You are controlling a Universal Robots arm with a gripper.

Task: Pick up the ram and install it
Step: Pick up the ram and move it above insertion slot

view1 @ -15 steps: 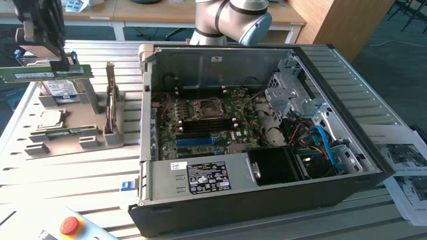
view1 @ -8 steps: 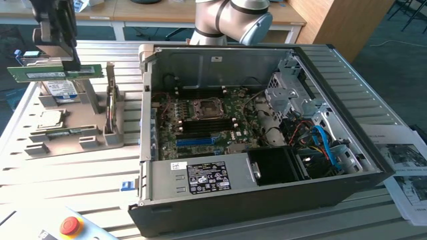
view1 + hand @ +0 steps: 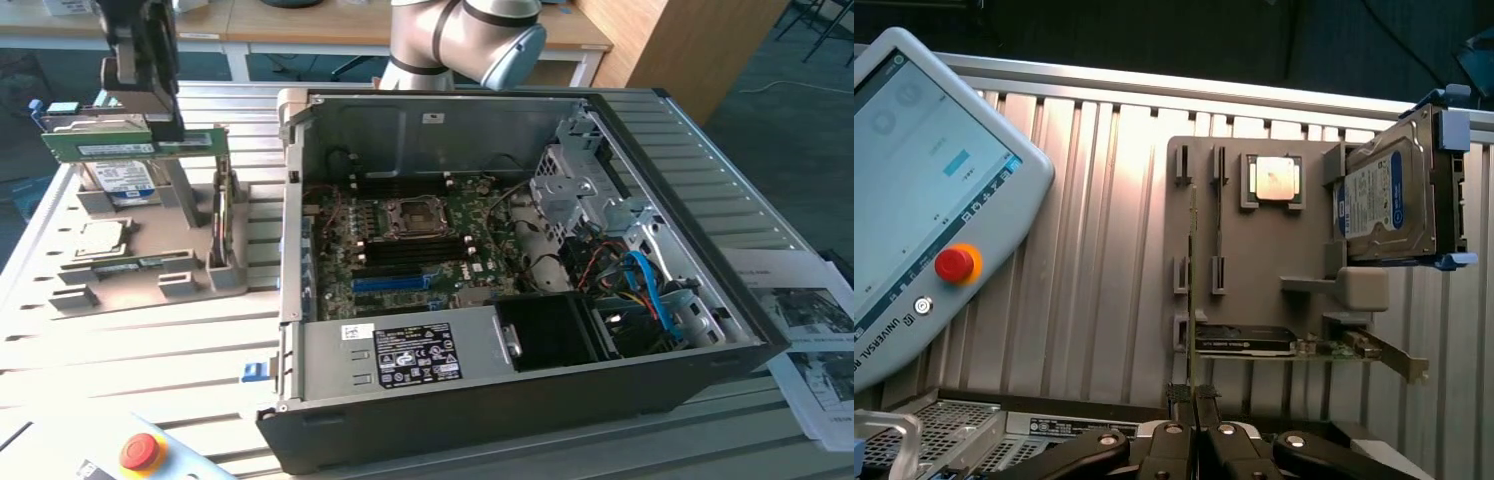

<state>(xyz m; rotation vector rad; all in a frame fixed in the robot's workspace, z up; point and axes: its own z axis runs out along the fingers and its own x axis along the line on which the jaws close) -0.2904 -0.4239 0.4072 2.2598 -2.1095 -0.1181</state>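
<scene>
Although the pick looks complete, the install is not. My gripper (image 3: 163, 128) is closed down tight on the ram (image 3: 94, 147), pinching the green stick along its upper edge in the upper left of the exterior view. The stick hangs level and appears lifted off the grey parts holder (image 3: 134, 285), close to the hard drive (image 3: 118, 182). The open computer case (image 3: 441, 135) with its motherboard (image 3: 400, 235) stands well apart at frame centre. I judge that seating the ram there is outstanding.
</scene>
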